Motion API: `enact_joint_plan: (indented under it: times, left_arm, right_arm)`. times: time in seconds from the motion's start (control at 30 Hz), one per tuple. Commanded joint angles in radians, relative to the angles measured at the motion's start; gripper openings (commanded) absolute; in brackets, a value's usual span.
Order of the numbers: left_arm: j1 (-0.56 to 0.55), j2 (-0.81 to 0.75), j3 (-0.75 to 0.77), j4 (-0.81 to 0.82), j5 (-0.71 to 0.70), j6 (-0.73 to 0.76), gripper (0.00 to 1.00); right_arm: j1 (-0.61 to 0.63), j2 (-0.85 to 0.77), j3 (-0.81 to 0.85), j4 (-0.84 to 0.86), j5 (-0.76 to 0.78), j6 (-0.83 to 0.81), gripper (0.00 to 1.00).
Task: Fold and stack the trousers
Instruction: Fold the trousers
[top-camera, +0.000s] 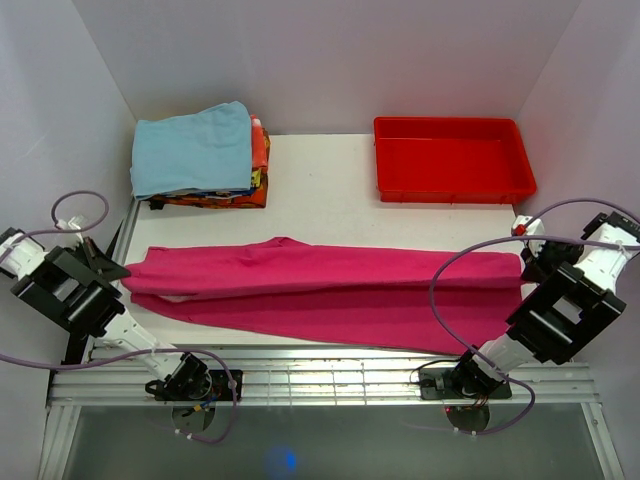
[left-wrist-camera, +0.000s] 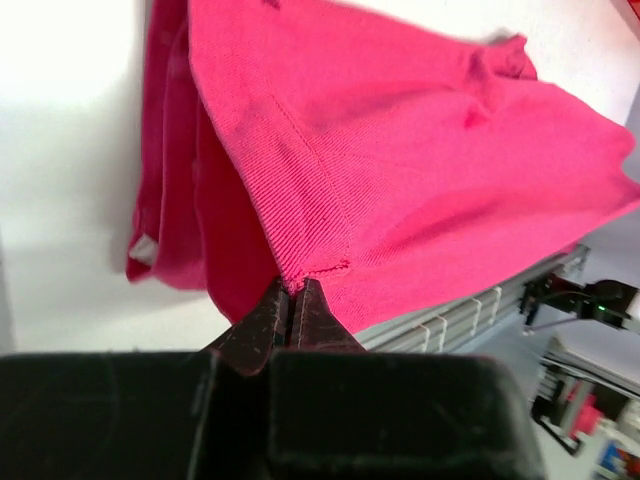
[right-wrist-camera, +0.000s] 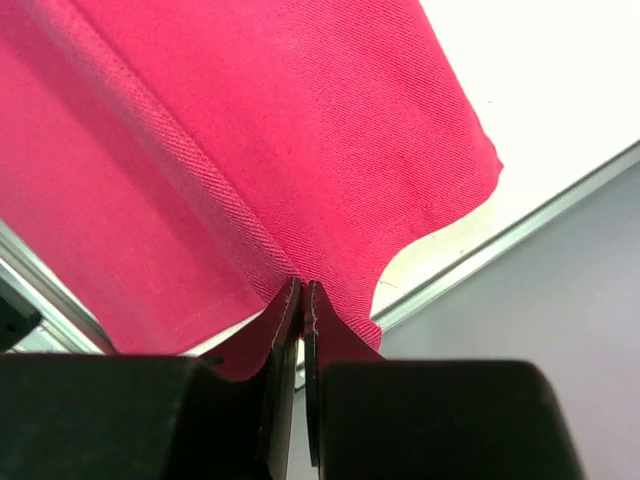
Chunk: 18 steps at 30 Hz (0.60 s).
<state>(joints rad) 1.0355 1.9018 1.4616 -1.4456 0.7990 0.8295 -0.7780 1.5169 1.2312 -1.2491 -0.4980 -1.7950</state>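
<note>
magenta-pink soft cloth trousers (top-camera: 330, 290) are pinched by the closed left gripper (left-wrist-camera: 293, 287) and closed right gripper (right-wrist-camera: 302, 286); a level, even lift is advised.

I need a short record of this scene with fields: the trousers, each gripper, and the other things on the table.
trousers: pink trousers, stretched left to right across the near part of the table, one layer partly over another
left gripper: left gripper shut on the left end of the trousers
right gripper: right gripper shut on the right end of the trousers
far left: stack of folded clothes, light blue piece on top
far right: red tray
</note>
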Motion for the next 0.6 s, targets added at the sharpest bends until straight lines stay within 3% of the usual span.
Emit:
enact_joint_plan:
  times: [0.0,0.3,0.57]
  left_arm:
    - [-0.022,-0.018,0.167,0.102,0.054,-0.033,0.00]
    - [-0.051,0.011,0.158,0.140,0.048,0.042,0.00]
    - [-0.040,-0.006,-0.025,0.198,-0.061,0.056,0.01]
  right_arm:
    - [-0.033,0.002,0.034,-0.056,-0.013,-0.064,0.08]
    - [-0.047,-0.122,-0.286,0.022,0.114,-0.176,0.08]
    - [-0.059,-0.087,-0.223,0.037,0.108,-0.144,0.08]
